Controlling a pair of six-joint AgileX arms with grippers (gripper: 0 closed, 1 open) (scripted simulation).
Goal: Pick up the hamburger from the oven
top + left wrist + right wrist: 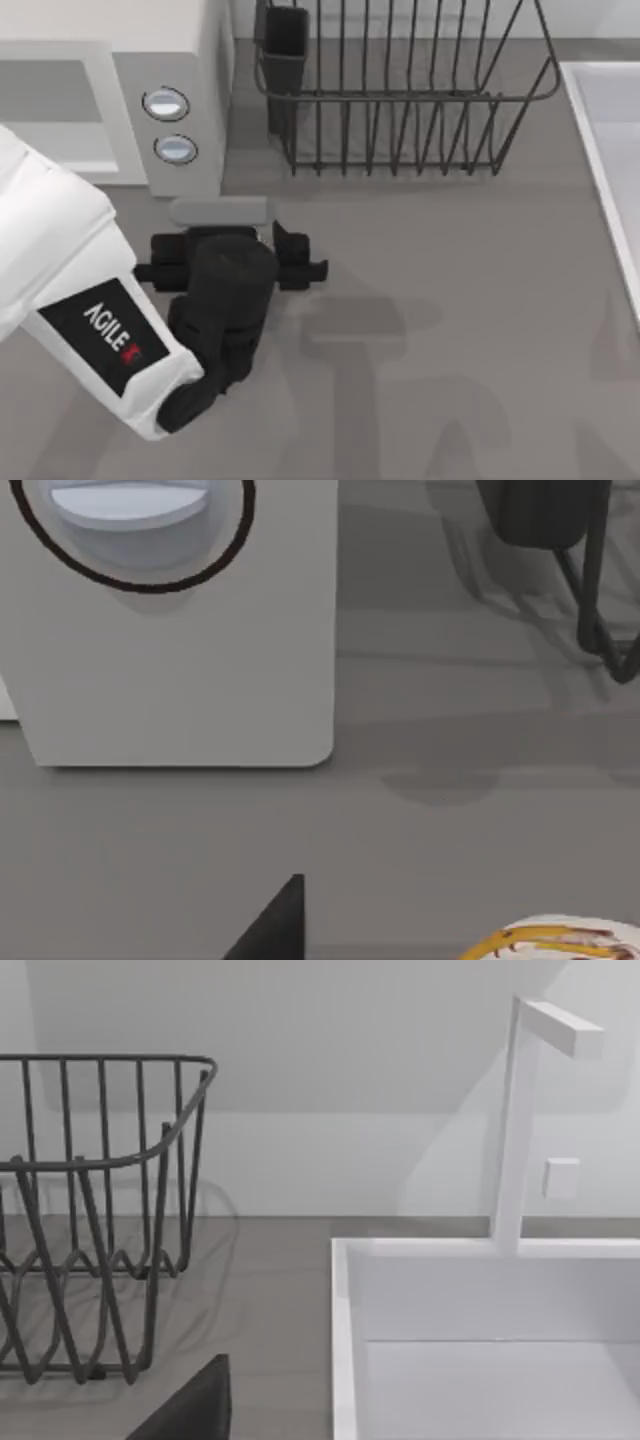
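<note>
The white oven point(190, 60) stands at the back left, its grey cavity open to the left of two round knobs point(166, 103). My left gripper point(232, 242) hangs just in front of the knob panel, outside the cavity. In the left wrist view the oven's corner point(180, 680) is close ahead. One dark finger point(275, 925) shows beside the hamburger point(560, 940), a whitish lump with orange-yellow streaks, and the gripper is shut on it. From above the hamburger is hidden under the gripper. My right arm is parked off to the right, with one finger point(195, 1405) seen in its wrist view.
A dark wire dish rack point(400, 100) with a black cup holder point(285, 50) stands right of the oven. A white sink point(605, 150) runs along the right edge, and its basin point(345, 1340) and tap point(510, 1120) are near the right gripper. Grey tabletop lies in front.
</note>
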